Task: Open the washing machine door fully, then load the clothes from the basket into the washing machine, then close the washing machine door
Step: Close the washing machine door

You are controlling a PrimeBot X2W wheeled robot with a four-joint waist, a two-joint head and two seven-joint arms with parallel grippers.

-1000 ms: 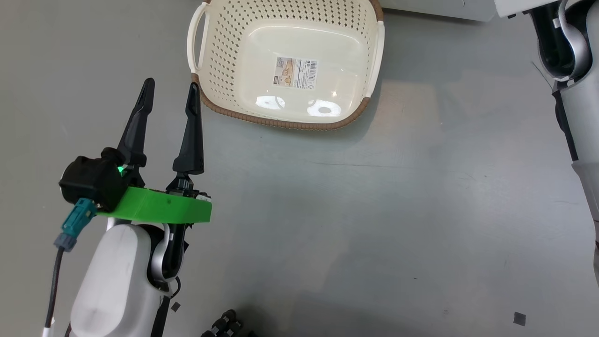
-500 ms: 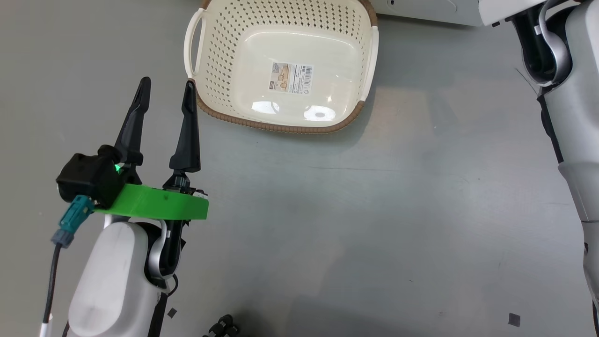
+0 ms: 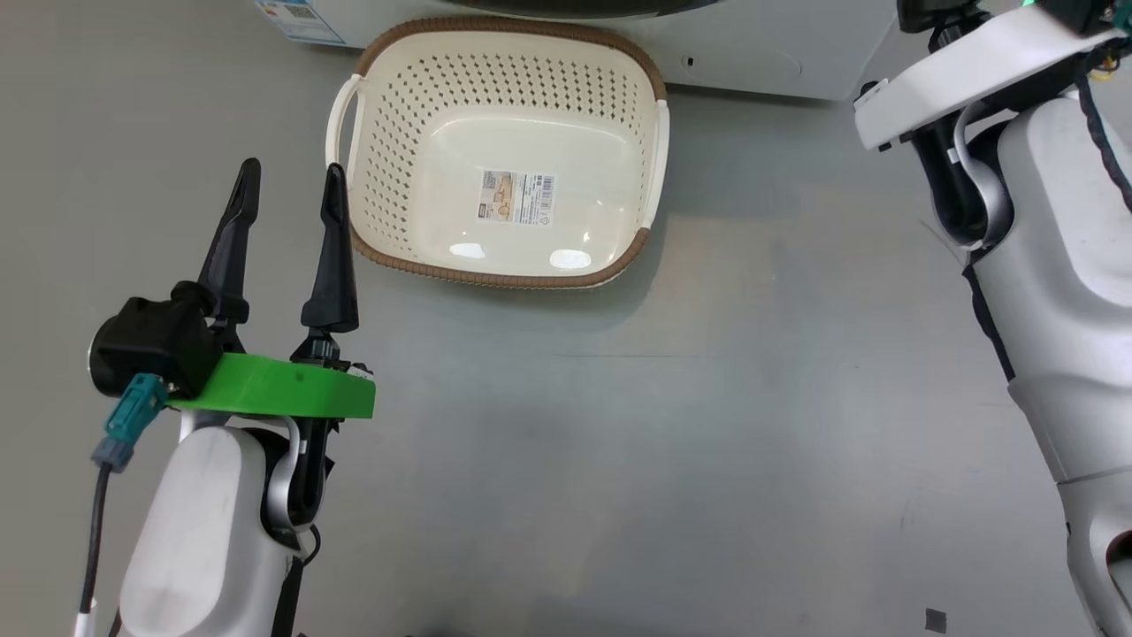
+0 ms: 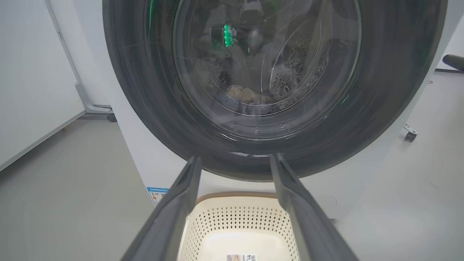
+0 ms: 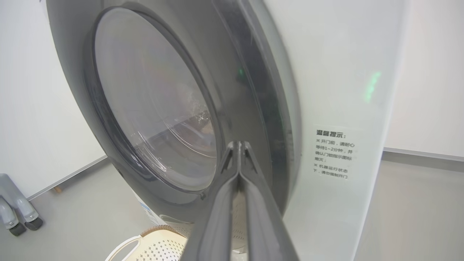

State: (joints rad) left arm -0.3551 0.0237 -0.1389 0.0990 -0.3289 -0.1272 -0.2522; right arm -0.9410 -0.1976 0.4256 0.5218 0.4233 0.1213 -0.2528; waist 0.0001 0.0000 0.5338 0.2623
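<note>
Sitting empty just before the washing machine (image 4: 145, 156), the basket (image 3: 495, 276) lies below the closed washing machine door (image 4: 380, 90); left gripper (image 3: 292, 168) spread wide, right gripper (image 5: 238, 145) pinched together, both empty.

A white notice (image 5: 334, 152) on the front of the washing machine (image 5: 337, 65) was headed 温馨提示, with smaller Chinese lines below that included 开门前 and 1~2分钟. The print on the barcode sticker (image 3: 517, 196) in the basket (image 3: 398, 133) and on the blue label (image 3: 301, 18) at the machine's lower corner was too small to read.
</note>
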